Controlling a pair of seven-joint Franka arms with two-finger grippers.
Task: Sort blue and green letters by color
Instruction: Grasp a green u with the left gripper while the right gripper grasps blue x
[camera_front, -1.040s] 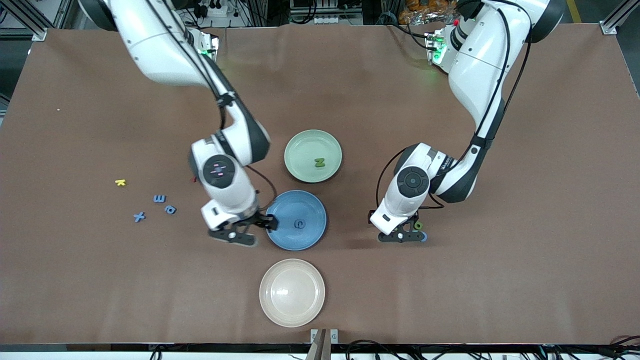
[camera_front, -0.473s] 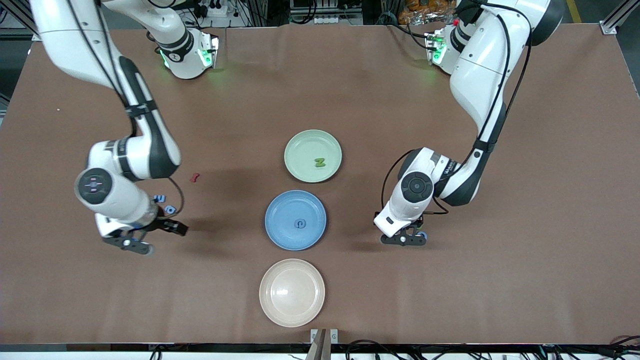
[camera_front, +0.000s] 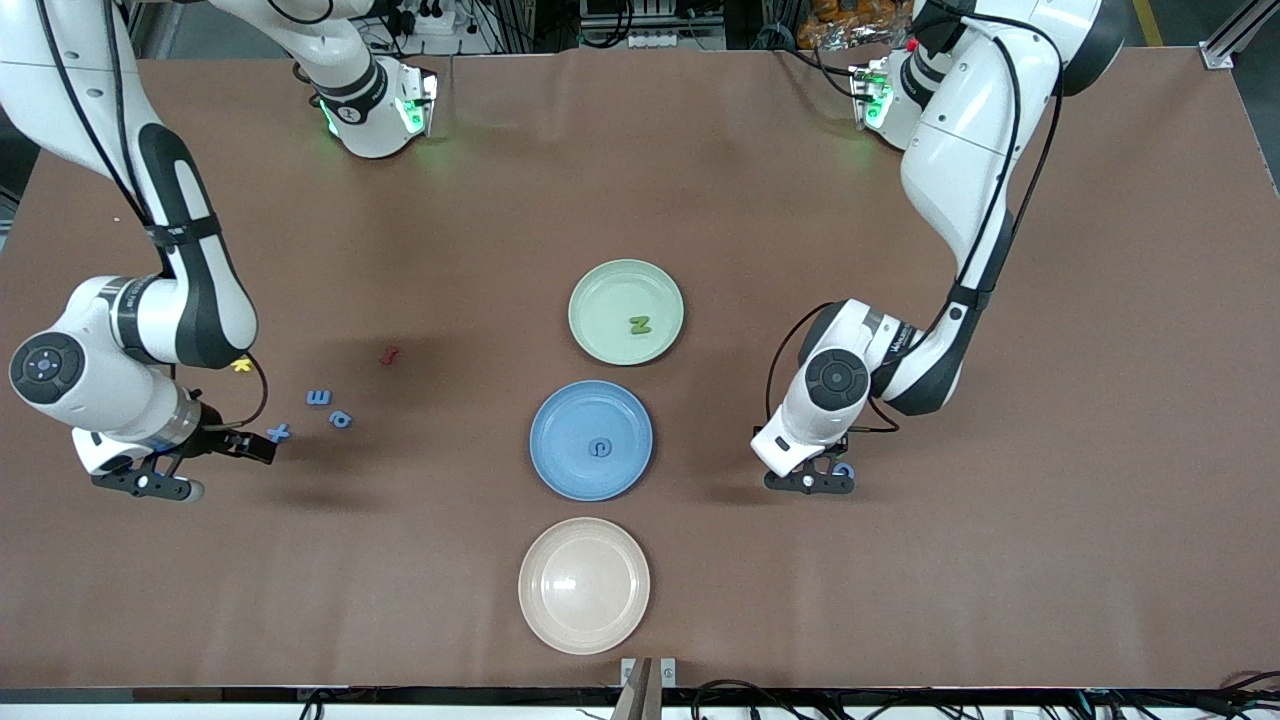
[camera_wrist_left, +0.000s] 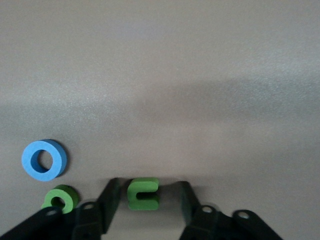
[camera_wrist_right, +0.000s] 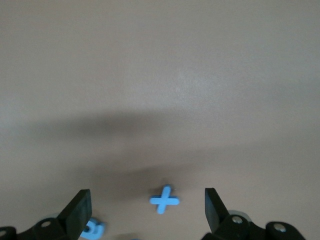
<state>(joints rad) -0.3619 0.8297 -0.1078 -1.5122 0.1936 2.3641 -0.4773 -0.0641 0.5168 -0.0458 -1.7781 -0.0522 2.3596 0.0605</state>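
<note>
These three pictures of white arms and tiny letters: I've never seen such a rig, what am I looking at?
Two white robot arms work at a brown table, seen from a high camera; the other two pictures come from cameras on their wrists. The left gripper is down at the table, its fingers either side of a green C-shaped letter, beside a green ring letter and a blue ring letter. The right gripper hangs open above a blue X letter. A green plate holds a green N, a blue plate holds one blue letter, and a cream plate stands bare.

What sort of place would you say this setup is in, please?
Most likely a robotics lab: two robot arms mounted at a brown-covered table, aluminium framing and cables along its edge, and toy letters with colored plates for sorting.
</note>
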